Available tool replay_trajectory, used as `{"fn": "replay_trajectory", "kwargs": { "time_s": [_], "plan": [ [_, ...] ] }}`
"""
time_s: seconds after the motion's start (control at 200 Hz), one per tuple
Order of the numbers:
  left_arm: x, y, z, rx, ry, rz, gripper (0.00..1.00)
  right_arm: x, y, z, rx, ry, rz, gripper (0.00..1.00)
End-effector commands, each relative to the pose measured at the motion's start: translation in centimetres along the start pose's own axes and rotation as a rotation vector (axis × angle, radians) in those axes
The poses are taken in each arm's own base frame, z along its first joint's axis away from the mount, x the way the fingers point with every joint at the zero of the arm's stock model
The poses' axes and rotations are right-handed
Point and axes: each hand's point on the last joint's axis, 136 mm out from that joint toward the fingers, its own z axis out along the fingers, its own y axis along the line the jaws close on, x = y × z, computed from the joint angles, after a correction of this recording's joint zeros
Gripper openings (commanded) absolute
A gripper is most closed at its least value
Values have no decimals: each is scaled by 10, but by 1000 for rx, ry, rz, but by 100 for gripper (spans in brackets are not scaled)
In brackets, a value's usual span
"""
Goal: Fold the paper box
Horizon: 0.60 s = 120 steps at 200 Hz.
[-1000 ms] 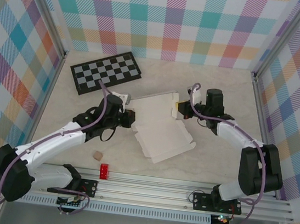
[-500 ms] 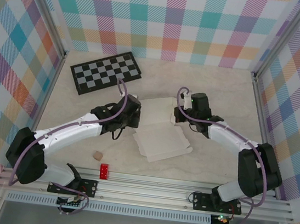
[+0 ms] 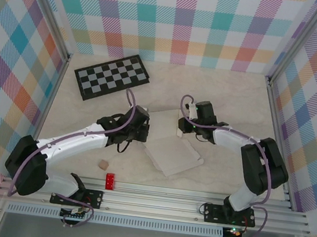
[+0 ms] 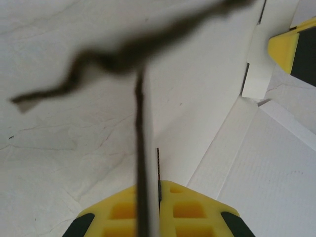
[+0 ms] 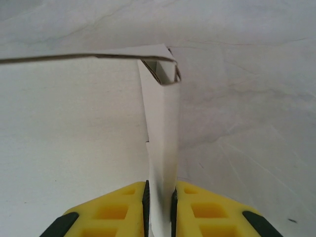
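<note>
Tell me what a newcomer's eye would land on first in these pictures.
The white box at mid-table, partly folded, with both arms on it. The left gripper pinches its left edge and the right gripper clasps a folded flap at its right edge. Next come the checkerboard lying at the far left and the loud plaid walls all around.

The paper box [image 3: 171, 152] lies mid table [image 3: 237, 99]; left claw [image 3: 143, 130] at its left edge, right claw [image 3: 181, 125] at its right edge; checkerboard [image 3: 111, 76] behind, leftward.
</note>
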Motion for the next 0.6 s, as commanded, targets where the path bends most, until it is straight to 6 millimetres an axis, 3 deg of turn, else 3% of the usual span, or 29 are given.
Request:
{"fn": "replay_trajectory", "kwargs": {
  "time_s": [0.0, 0.185, 0.305, 0.38, 0.595],
  "plan": [
    [-7, -15, -8, 84, -49, 2, 0, 2, 47, -1, -283, -3, -69, 19],
    [-7, -14, -13, 94, -66, 4, 0, 14, 57, -2, -383, 8, -83, 20],
    [-9, -15, -16, 101, -76, 4, 0, 20, 52, 2, -365, 31, -76, 22],
    [-10, -16, -17, 109, -81, 4, 0, 23, 49, 4, -349, 39, -70, 28],
    [-10, -16, -20, 120, -93, 0, 0, 28, 44, 9, -338, 60, -67, 28]
  ]
}}
